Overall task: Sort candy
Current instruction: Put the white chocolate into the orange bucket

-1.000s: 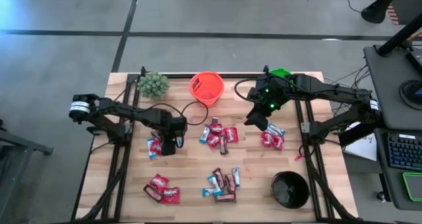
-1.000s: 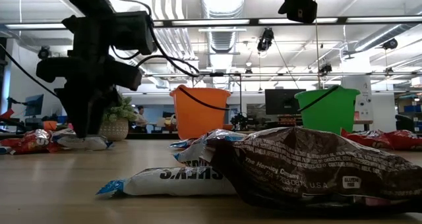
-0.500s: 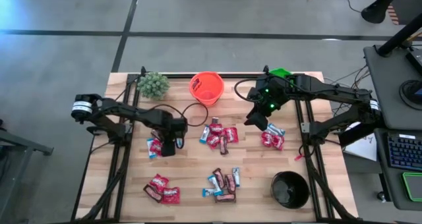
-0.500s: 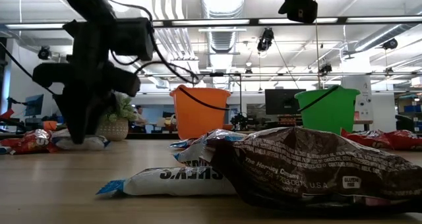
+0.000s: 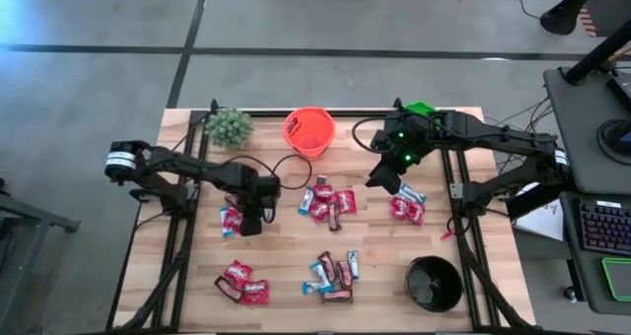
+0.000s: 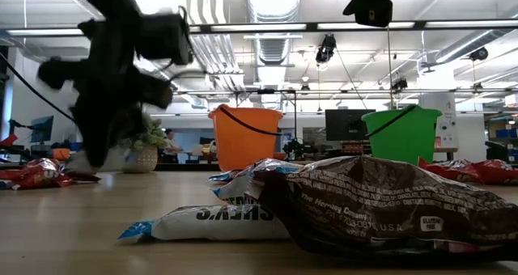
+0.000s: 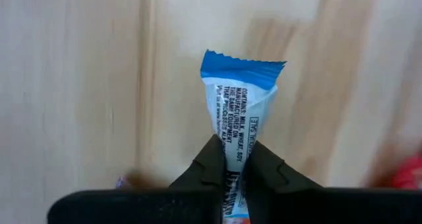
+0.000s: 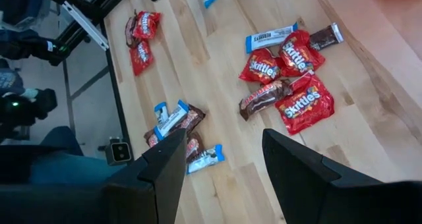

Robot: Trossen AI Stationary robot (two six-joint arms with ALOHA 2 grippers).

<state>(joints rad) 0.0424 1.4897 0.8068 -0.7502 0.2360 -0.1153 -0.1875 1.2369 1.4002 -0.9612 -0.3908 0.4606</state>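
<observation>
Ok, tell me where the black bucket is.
In the high view the black bucket stands at the table's near right corner, right of the mixed candy pile and below the right arm's red packets.

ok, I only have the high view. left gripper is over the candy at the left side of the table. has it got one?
Observer: Yes. In the left wrist view the left gripper is shut on a blue-and-white bar.
Operator: And the right gripper?
Observer: The right gripper is open and holds nothing.
Operator: What's under it?
Observer: Red packets and dark bars on the table, well below it.
</observation>
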